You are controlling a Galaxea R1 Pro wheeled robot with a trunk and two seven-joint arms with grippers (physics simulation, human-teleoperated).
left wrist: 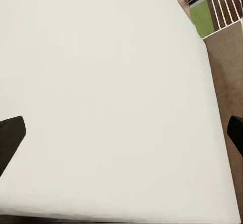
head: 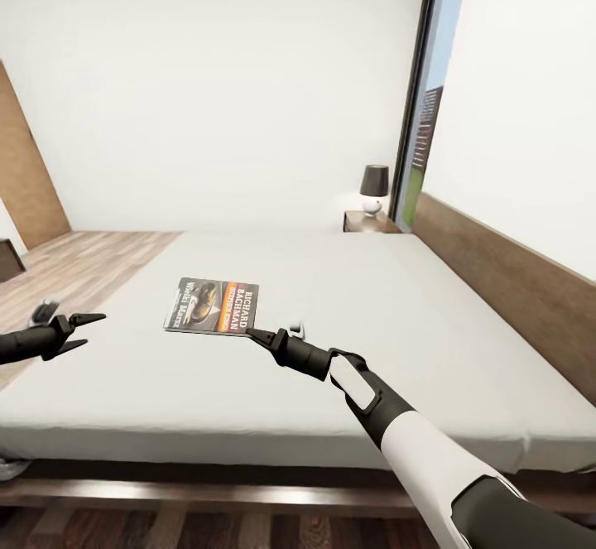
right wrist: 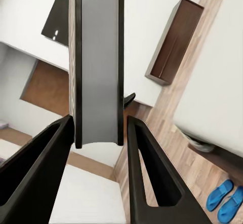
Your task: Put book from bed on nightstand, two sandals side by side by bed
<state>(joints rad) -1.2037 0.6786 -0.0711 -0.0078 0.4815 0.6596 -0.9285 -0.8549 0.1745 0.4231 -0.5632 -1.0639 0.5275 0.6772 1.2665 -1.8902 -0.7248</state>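
The R gripper (head: 258, 335) is seen at the near-right corner of the book (head: 213, 306). In the R wrist view the book's edge (right wrist: 96, 62) is seen between the two fingers (right wrist: 147, 173); jaws are judged closed on it. The book is held above the bed (head: 348, 300), just ahead-left of that gripper, long axis approx. across the mattress. The L gripper (head: 83, 329) hangs over the bed's left edge, jaws apart, holding nothing, farther from the book; the R arm is nearer. Sandals (right wrist: 228, 198) lie on the floor beside the bed. A nightstand (head: 368, 221) w/ lamp (head: 374, 189) stands beyond, well apart.
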